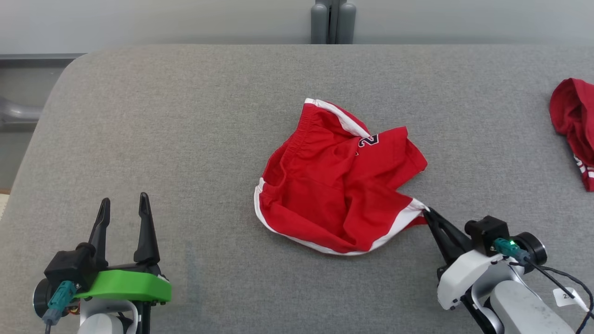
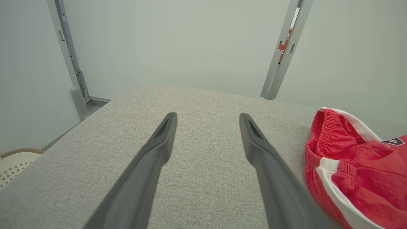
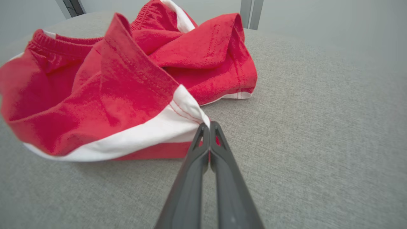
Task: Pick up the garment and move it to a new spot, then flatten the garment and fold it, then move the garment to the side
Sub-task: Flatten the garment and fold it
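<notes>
The garment point(image 1: 334, 181) is a pair of red shorts with white trim, crumpled in the middle of the grey padded table point(image 1: 185, 116). My right gripper point(image 1: 428, 212) is shut on the garment's white-edged lower right corner; in the right wrist view the gripper point(image 3: 208, 124) pinches that hem of the garment point(image 3: 127, 89), lifting it slightly. My left gripper point(image 1: 124, 200) stands open at the lower left, well clear of the cloth. In the left wrist view the open gripper point(image 2: 208, 116) has bare table between its fingers, and the garment point(image 2: 356, 165) lies to the right.
A second red cloth point(image 1: 575, 125) lies at the table's right edge. A grey post point(image 1: 332, 21) stands behind the far edge. The table's left side drops off to the floor point(image 1: 14, 139).
</notes>
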Available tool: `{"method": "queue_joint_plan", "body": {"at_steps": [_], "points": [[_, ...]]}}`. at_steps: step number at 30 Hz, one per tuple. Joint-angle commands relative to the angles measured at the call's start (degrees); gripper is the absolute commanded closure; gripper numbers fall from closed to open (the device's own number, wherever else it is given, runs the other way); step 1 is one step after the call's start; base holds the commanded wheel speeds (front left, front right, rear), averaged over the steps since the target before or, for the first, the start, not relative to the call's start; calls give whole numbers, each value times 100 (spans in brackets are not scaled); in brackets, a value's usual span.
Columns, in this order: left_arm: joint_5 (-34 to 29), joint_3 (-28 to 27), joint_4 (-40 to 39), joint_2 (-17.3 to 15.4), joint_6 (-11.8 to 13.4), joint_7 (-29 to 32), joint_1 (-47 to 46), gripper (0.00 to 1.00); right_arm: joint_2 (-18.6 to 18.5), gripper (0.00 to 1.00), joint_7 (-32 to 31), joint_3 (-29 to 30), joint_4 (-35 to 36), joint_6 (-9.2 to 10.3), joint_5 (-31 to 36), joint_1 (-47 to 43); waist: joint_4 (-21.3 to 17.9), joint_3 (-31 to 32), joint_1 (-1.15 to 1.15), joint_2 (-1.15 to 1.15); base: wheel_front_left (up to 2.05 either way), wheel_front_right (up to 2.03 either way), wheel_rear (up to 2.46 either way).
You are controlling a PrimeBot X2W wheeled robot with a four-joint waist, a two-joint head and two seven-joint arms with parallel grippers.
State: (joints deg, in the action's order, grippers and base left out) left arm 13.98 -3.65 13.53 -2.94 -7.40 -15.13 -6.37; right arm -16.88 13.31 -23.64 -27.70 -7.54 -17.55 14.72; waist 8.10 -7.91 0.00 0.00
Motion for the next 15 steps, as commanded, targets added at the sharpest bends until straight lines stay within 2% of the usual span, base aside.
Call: {"method": "queue_joint_plan", "body": {"at_steps": [1, 7, 10, 11, 12, 13, 15], "points": [[-32, -9, 9, -2, -17, 1, 47, 0, -29, 100, 68, 125, 0, 11, -30, -14, -82, 19, 0, 0, 0, 0, 0], [-43, 0, 9, -1, -17, 1, 11, 0, -56, 100, 131, 659, 183, 11, -292, -422, -267, 19, 0, 0, 0, 0, 0], [-40, -5, 15, -6, -17, 1, 9, 0, -93, 100, 81, 719, 257, 11, -418, -595, -339, 7, 0, 0, 0, 0, 0], [-44, -11, 16, -7, -17, 1, 10, 0, -82, 79, 91, 751, 304, 11, -471, -629, -361, 5, 0, 0, 0, 0, 0], [-49, -20, 17, -8, -17, 1, 11, 0, -68, 36, 105, 771, 342, 11, -497, -649, -379, 7, 0, 0, 0, 0, 0], [-52, -30, 20, -9, -17, 1, 12, 0, -47, 0, 120, 805, 392, 11, -509, -680, -398, 11, 0, 0, 0, 0, 0], [-58, -28, 24, -19, -17, 1, 16, 0, 13, 0, 152, 894, 500, 11, -503, -708, -428, 25, 0, 0, 0, 0, 0]]}}
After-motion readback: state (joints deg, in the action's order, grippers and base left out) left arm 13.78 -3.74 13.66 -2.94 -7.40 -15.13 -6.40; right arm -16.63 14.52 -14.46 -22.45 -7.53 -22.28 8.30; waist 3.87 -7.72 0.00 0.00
